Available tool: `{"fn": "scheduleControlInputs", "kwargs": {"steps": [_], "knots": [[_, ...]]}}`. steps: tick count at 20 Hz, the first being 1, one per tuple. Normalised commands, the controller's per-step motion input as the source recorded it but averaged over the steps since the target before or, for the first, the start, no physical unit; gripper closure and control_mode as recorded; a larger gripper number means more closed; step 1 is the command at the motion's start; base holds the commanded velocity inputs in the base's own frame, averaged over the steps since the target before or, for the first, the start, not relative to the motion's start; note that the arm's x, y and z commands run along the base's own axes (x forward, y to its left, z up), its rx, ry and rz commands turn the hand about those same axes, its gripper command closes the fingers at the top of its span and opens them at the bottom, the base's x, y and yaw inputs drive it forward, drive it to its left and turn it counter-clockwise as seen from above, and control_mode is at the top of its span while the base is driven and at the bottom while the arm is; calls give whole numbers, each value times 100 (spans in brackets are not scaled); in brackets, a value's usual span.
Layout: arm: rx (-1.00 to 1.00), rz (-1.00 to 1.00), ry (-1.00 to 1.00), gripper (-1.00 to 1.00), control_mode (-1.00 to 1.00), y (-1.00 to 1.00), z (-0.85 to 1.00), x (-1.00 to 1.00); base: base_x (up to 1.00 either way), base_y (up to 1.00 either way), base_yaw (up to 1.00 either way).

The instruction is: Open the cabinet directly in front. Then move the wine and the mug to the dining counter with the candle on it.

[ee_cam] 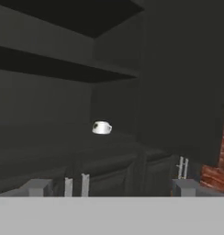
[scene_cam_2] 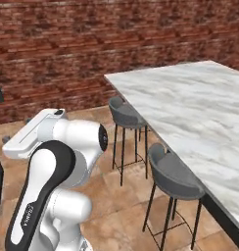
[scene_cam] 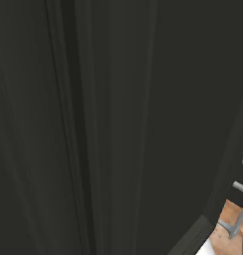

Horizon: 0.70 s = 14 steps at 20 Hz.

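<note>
One mug [ee_cam: 102, 128] sits on the cabinet [ee_cam: 49, 110] shelf, toward its right back corner, straight ahead of my jaws [ee_cam: 112, 187] and well apart. Jaws are wide open, holding nothing, so I'd just reach forward.

The mug [ee_cam: 102, 128] sits seemingly far back inside the cabinet [ee_cam: 45, 110]; stools [scene_cam_2: 173, 177] line the dining counter [scene_cam_2: 200, 117].

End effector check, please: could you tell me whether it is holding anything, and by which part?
Nothing is held. The end effector is open and empty, facing into the open cabinet, where the mug sits apart on a shelf.
</note>
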Motion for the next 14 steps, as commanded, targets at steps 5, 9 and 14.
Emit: {"fn": "scheduleControlInputs", "kwargs": {"steps": [5,9,14], "knots": [[0,0,0,-100,100,0,0,0,26,-2,61],[0,0,0,-100,100,0,0,0,48,0,60],[0,0,0,-100,100,0,0,0,83,0,56]]}}
